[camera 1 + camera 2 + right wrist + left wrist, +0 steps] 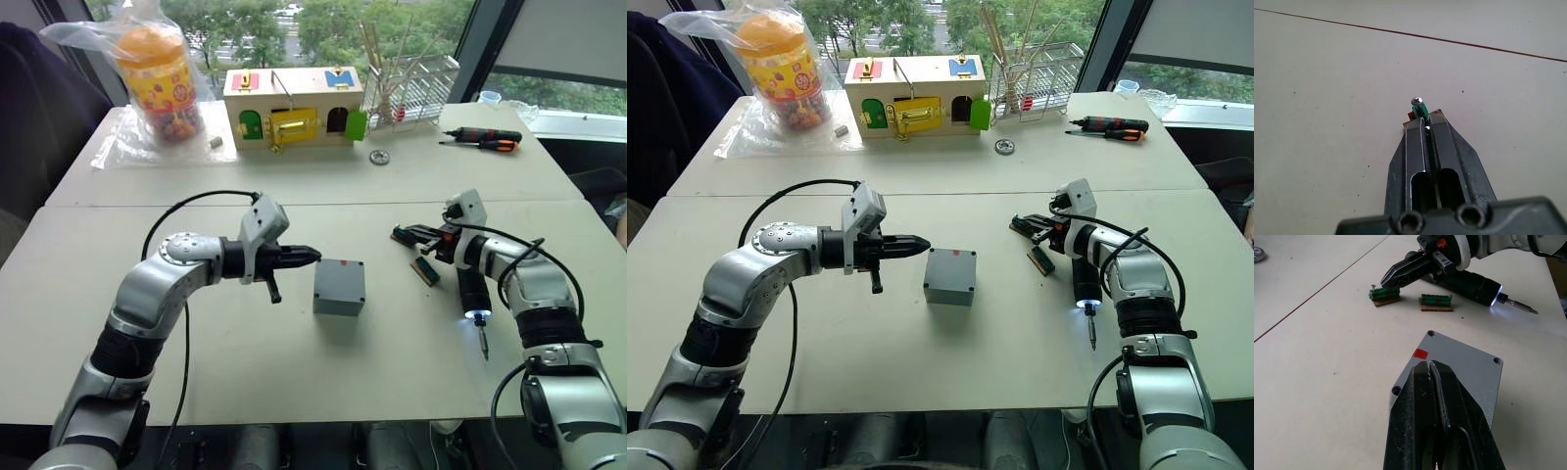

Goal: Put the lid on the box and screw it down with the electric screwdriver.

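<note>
One electric screwdriver [474, 292] lies flat on the worktop [294, 372] by the right arm, its long axis running near to far, its metal bit toward the robot and the light at its tip lit. One grey box [339, 286] stands near the worktop's middle with the lid [1459, 369] already seated on it, a screw hole at each visible corner and a small red mark at the lid's edge.

The left arm reaches in from the left with its forearm level and the left gripper [302, 257] aimed sideways at the box, the tips just short of its top edge; its jaws are pressed together with nothing between them. The right arm is bent, its forearm over the screwdriver's body, and the right gripper [411, 235] points away and to the left with jaws closed at one of two green screw holders [1385, 294], where a screw [1417, 102] stands upright just past the tips.

Farther back lie one metal gear [380, 157], two hand screwdrivers [484, 138], one wooden box with coloured doors [292, 106], one wire rack of sticks [411, 83] and one bagged jar [155, 73].
</note>
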`<action>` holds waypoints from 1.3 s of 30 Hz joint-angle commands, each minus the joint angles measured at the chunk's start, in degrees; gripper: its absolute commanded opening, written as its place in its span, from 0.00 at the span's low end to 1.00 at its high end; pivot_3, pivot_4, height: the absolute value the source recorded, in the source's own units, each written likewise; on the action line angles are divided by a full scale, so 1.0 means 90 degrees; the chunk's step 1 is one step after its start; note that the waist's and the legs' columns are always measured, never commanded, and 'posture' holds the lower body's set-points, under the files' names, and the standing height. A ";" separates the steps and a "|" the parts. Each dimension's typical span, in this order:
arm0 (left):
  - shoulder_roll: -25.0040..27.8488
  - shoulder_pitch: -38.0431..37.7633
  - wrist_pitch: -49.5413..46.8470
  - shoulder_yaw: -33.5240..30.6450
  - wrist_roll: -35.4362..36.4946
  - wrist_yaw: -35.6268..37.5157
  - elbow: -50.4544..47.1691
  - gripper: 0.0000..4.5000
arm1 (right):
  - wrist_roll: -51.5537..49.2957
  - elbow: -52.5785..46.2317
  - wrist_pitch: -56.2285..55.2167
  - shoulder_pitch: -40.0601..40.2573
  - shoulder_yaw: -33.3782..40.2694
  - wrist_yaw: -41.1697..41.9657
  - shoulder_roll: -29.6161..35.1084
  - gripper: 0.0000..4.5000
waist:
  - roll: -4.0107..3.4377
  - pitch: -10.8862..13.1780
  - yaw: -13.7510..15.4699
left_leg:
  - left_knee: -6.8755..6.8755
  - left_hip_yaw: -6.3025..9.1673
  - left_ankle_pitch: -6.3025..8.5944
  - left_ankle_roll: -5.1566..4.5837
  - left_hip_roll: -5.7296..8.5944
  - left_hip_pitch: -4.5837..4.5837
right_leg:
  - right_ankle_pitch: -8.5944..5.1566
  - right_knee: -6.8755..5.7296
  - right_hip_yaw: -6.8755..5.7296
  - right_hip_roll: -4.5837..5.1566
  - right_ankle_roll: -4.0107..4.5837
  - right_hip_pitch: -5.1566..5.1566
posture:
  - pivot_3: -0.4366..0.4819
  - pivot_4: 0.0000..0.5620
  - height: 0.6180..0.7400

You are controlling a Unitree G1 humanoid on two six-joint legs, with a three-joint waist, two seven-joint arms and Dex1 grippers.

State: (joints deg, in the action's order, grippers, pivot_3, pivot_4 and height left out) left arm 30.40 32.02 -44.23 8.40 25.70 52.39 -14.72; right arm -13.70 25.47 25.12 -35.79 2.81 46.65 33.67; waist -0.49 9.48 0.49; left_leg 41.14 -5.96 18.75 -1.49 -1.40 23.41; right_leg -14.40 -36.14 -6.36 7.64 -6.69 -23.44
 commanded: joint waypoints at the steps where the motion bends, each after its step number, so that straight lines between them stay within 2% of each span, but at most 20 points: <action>1: -0.0013 0.0031 0.0140 0.0011 0.0046 0.0009 -0.0120 0.00 | -0.0094 -0.0380 0.0089 -0.0029 0.0206 -0.0088 0.0072 0.01 | 0.0000 0.0000 0.0000 | 0.0000 0.0000 0.0000 0.0000 0.0000 0.0000 | 0.0000 0.0000 0.0000 0.0000 0.0000 0.0000 | 0.48 0.27 0.76; 14: -0.0020 0.0034 0.0173 0.0000 0.0056 -0.0003 -0.0083 0.00 | -0.0475 -0.1814 0.0997 0.0172 0.0612 -0.0471 0.0185 0.01 | 0.0000 0.0000 0.0005 | 0.0000 0.0001 0.0000 0.0000 0.0000 0.0000 | 0.0000 0.0000 0.0000 0.0000 0.0000 0.0000 | 0.48 0.27 0.76; 20: 0.0496 -0.0111 0.0036 -0.0059 0.0172 0.0361 -0.0282 0.00 | -0.1783 -0.3952 0.2275 0.0642 0.0611 0.0028 0.0183 0.01 | -0.0001 0.0000 0.0005 | -0.0006 0.0005 0.0000 0.0000 -0.0003 0.0000 | 0.0000 0.0000 0.0000 -0.0002 0.0000 -0.0002 | 0.48 0.27 0.76; 24: 0.0887 -0.0280 0.0049 0.0014 0.0179 0.0584 -0.0392 0.00 | -0.2274 -0.4792 0.2902 0.1023 0.0330 0.0030 0.0117 0.01 | -0.0001 0.0000 0.0012 | -0.0006 0.0004 0.0000 0.0000 -0.0004 -0.0001 | 0.0000 0.0001 0.0001 -0.0003 0.0000 -0.0002 | 0.48 0.27 0.76; 30: 0.0942 -0.0389 0.0040 0.0022 0.0190 0.0558 -0.0459 0.00 | -0.2427 -0.4917 0.3065 0.1360 0.0150 -0.0120 0.0018 0.01 | 0.0000 0.0000 0.0028 | 0.0001 0.0010 0.0001 -0.0001 0.0003 0.0000 | 0.0000 0.0002 0.0000 0.0003 0.0001 0.0001 | 0.48 0.27 0.76; 39: 0.0843 -0.0385 -0.0049 0.0045 0.0210 0.0450 -0.0543 0.00 | -0.2285 -0.4613 0.2865 0.1330 0.0014 -0.0199 0.0032 0.01 | 0.0000 0.0000 0.0030 | -0.0003 0.0009 0.0001 -0.0001 0.0001 0.0000 | 0.0000 0.0001 0.0001 0.0000 0.0001 -0.0002 | 0.48 0.27 0.76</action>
State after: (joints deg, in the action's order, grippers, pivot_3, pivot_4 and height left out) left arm 38.09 28.25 -44.68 8.85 26.86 56.67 -17.72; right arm -34.32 -15.46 52.11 -22.97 2.76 44.86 33.81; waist -0.49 9.48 0.76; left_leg 41.12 -5.88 18.75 -1.50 -1.39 23.42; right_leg -14.40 -36.13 -6.35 7.64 -6.69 -23.45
